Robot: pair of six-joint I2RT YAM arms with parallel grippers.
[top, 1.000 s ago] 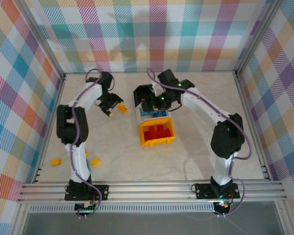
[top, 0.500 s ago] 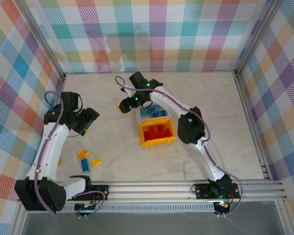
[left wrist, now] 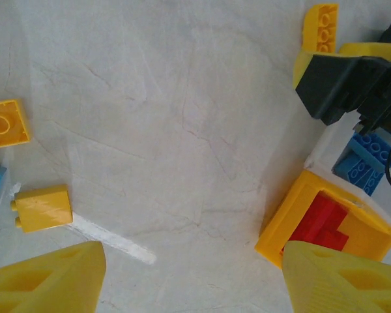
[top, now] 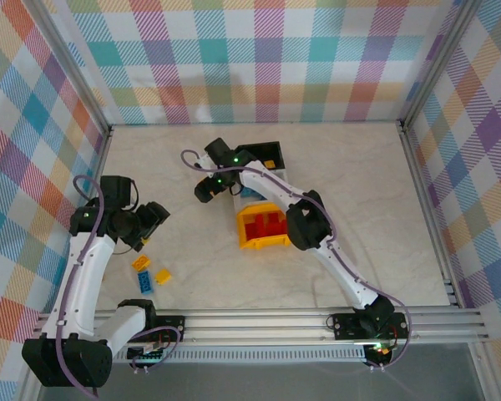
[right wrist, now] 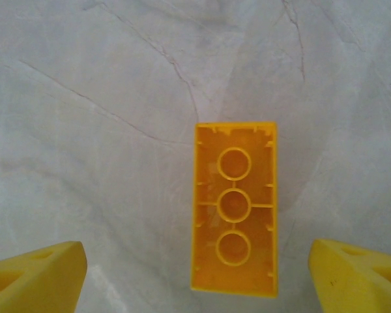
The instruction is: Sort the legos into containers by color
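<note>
Flanking an upturned yellow lego (right wrist: 234, 225) with bare table (right wrist: 85, 98) either side, right fingers (right wrist: 32, 274) stand spread; left fingers (left wrist: 45, 277) spread too.

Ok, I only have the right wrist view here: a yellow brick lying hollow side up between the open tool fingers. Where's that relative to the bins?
Observer: The right tool hovers just left of the bin row, beside it, not above it.
Operator: And what's left to sort on the other side?
Observer: Loose yellow bricks and a blue brick lie near the open left tool.
</note>
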